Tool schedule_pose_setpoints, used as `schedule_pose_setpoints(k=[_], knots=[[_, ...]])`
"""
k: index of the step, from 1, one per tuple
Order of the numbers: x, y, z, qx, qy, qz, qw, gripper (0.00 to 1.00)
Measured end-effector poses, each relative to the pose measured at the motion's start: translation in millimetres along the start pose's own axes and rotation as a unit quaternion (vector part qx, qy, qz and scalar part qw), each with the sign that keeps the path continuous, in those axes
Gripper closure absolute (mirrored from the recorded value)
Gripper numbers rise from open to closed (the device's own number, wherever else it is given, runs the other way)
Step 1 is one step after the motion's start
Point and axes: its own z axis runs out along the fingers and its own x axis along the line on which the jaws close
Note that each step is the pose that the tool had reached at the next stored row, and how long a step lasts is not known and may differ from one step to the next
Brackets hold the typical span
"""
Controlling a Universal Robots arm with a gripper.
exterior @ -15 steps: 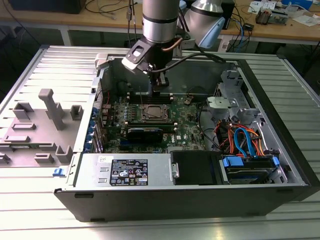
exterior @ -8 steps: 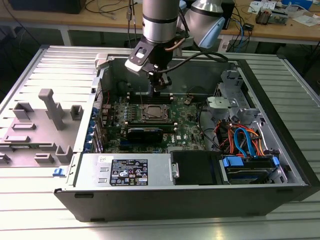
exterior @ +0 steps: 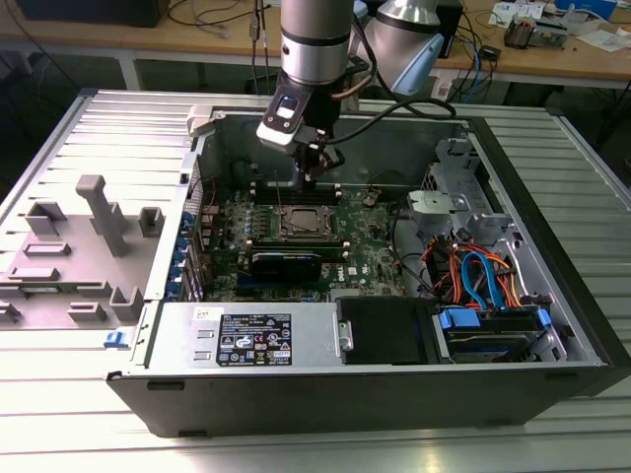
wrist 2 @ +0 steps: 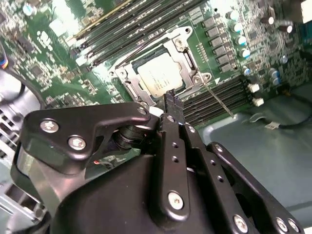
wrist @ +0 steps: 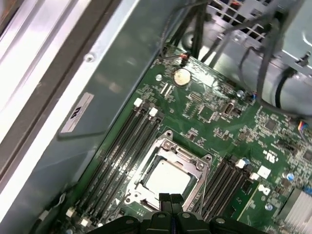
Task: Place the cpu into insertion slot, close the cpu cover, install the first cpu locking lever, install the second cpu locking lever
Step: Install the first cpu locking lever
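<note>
The cpu (wrist 2: 157,75) (wrist: 168,178), a silver-grey square, lies in the insertion slot (exterior: 299,223) on the green motherboard. The cpu cover (wrist 2: 187,58) (wrist: 168,148) lies flat around it, its window showing the chip's top. A thin locking lever (wrist 2: 218,101) sticks out from one socket corner over the black memory slots. Another lever (wrist 2: 141,53) runs along the opposite side of the socket. My gripper (wrist 2: 172,96) (wrist: 170,199) (exterior: 314,175) hangs just above the socket's edge, shut, with nothing between its fingers.
The open computer case (exterior: 552,325) surrounds the motherboard. Black memory slots (wrist: 124,146) flank the socket on both sides. A black graphics card (exterior: 286,262) and a power supply (exterior: 256,337) sit in front, with orange and blue cables (exterior: 473,276) at the exterior view's right. Grey fixtures (exterior: 99,212) stand at its left.
</note>
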Motion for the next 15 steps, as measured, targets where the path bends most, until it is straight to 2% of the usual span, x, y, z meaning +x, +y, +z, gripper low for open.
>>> schedule_pose_setpoints(k=[2,5,7,11,12,14,15], knots=[[0.0,0.0,0.0,-0.0002,0.0001,-0.023,0.99973,0.89],[0.1,-0.1,0.0,-0.0005,0.0001,-0.052,0.99862,0.89],[0.1,-0.1,0.0,-0.0008,0.0001,-0.075,0.99722,0.89],[0.1,-0.2,0.0,-0.0012,0.0001,-0.116,0.99321,0.89],[0.2,-0.2,0.0,-0.0013,0.0002,-0.129,0.99160,0.89],[0.2,-0.3,0.0,-0.0016,0.0002,-0.160,0.98705,0.89],[0.2,-0.3,0.0,-0.0020,0.0002,-0.189,0.98194,0.89]])
